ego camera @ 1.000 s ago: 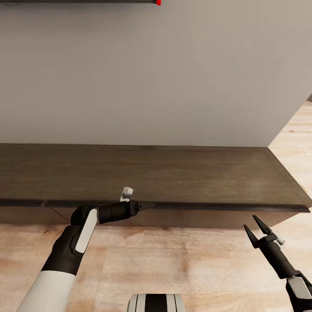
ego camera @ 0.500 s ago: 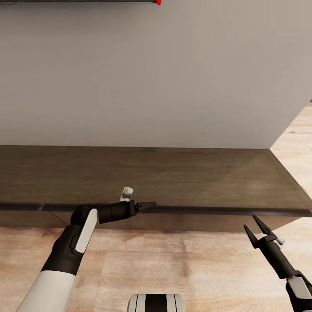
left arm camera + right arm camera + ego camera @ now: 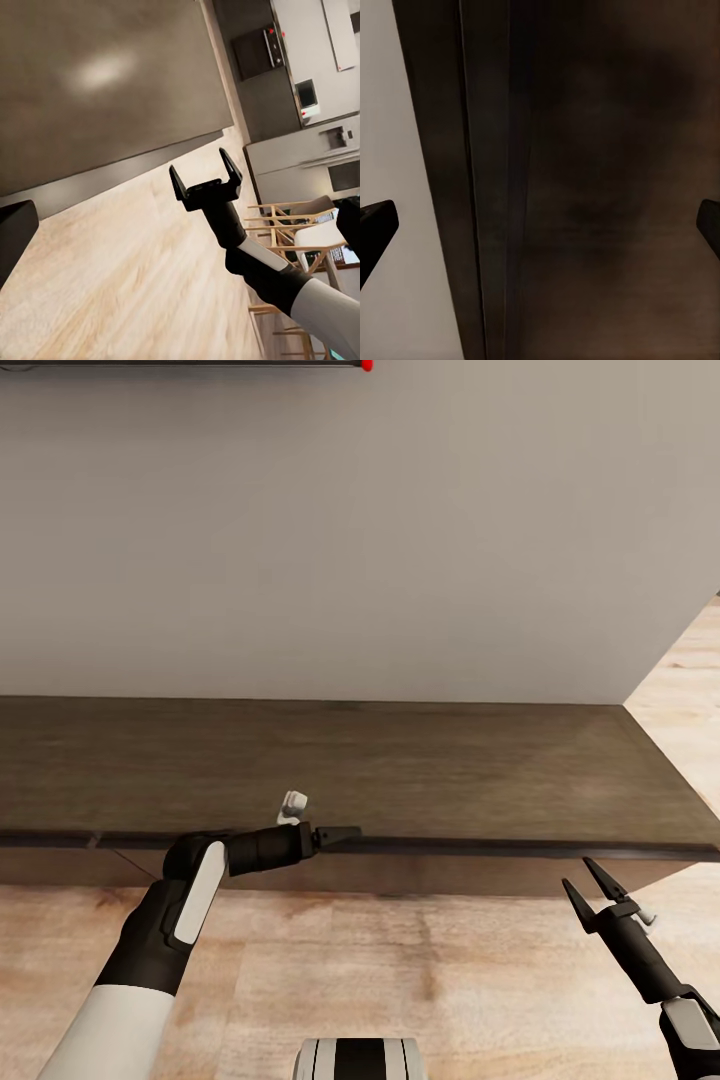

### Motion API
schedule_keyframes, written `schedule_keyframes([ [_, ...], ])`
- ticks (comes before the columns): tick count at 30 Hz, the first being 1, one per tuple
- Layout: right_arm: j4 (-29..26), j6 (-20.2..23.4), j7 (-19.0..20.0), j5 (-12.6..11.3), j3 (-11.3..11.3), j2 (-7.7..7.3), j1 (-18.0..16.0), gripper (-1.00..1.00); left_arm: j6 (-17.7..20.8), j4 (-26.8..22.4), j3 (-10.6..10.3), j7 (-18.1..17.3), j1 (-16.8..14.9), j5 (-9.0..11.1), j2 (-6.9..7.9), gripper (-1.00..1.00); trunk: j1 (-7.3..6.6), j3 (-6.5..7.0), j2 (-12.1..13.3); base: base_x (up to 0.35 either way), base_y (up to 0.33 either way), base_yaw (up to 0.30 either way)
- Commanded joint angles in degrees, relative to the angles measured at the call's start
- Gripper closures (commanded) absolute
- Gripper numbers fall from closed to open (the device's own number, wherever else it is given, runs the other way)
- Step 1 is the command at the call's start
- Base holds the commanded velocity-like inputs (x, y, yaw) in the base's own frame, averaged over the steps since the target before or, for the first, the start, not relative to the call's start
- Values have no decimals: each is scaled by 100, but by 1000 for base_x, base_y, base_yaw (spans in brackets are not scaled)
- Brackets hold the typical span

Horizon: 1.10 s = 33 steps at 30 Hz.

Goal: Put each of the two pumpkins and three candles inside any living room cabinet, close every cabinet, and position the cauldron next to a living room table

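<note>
The long dark brown cabinet (image 3: pixel 450 770) runs along the wall, its top bare and its fronts looking shut. My left gripper (image 3: pixel 342 833) lies against the front edge of the cabinet top, open, with one finger (image 3: pixel 15 232) at the picture's edge in the left wrist view. My right gripper (image 3: pixel 590 884) hangs open and empty over the floor in front of the cabinet's right end. It is the forked black shape (image 3: pixel 206 169) in the left wrist view. The right wrist view looks closely at the cabinet's dark wood (image 3: pixel 600 187). The pumpkins, candles and cauldron are out of view.
A grey wall stands behind the cabinet, with a screen's lower edge (image 3: pixel 180 363) above. Light wooden floor (image 3: pixel 400 960) spreads in front, and my base (image 3: pixel 360 1058) is at the bottom. Wooden chairs (image 3: pixel 292 225) and kitchen units stand far off.
The whole picture has shifted down slightly, so the camera moved. Both arms keep their poses and both grippers stay open.
</note>
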Motion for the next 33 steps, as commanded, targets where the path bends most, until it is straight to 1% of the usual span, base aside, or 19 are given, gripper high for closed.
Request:
schedule_keyframes([
  [1, 4, 43, 8, -13, -10, 0, -4, -100, 20, 0, 4, -21, -3, -11, 0, -100, -1, -4, -1, 22, 12, 0],
  [26, 2, 43, 6, -3, 7, 0, -4, -100, 21, -23, 3, -43, 4, -5, 5, -100, -1, -4, -1, 3, 2, 0],
  [33, 5, 43, 23, -11, 1, -6, -4, -100, 20, -49, 3, -45, 53, -5, -2, -100, -1, -4, -1, 13, 0, 0],
])
